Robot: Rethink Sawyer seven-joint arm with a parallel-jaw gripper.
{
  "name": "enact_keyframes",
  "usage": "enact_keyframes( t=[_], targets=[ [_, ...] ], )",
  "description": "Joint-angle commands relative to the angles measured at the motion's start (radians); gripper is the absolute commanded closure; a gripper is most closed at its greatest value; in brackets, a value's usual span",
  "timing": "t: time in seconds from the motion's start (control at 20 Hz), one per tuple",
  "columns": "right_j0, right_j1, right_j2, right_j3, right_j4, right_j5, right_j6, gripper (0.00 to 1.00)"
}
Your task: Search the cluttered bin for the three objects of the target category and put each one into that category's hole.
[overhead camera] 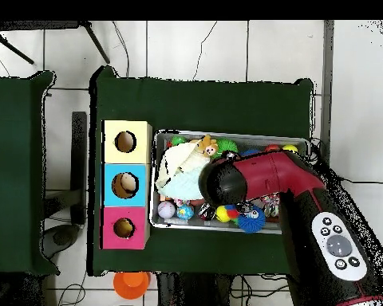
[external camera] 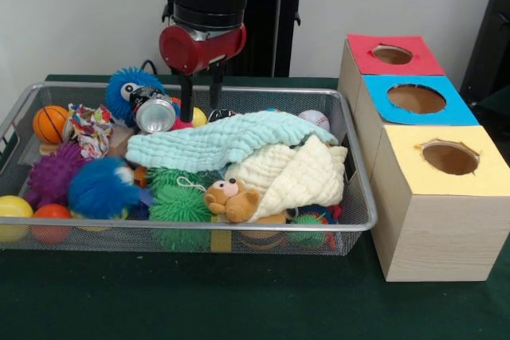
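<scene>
Green worktop (external camera: 239, 308) w/ mesh bin (external camera: 360, 220) left of three wooden boxes: red (external camera: 393, 55), blue (external camera: 417, 99), yellow (external camera: 449, 157) holes. End effector (external camera: 201, 109) hangs over bin's far side by a silver can (external camera: 155, 114), fingers apart, holding nothing. Brown plush (external camera: 231, 199) lies at the near rim under the cream cloth (external camera: 299, 177); mint cloth (external camera: 219, 139) on top.

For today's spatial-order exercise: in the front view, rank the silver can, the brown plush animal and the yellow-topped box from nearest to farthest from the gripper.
1. Silver can, just beside the gripper.
2. Brown plush animal, at the tray's near side.
3. Yellow-topped box, outside the tray.
</scene>
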Motion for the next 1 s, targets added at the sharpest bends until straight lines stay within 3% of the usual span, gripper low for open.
enact_keyframes(
  t=[0.05, 0.4, 0.55, 1.0],
  targets=[
    [-0.012, 0.042, 0.003, -0.046, 0.064, -0.116, 0.18, 0.0],
    [-0.035, 0.036, 0.012, -0.041, 0.143, -0.217, 0.199, 0.0],
    [-0.042, 0.069, 0.006, -0.047, 0.156, -0.266, 0.186, 0.0],
    [-0.019, 0.146, -0.058, -0.063, 0.132, -0.316, 0.146, 0.0]
  ],
)
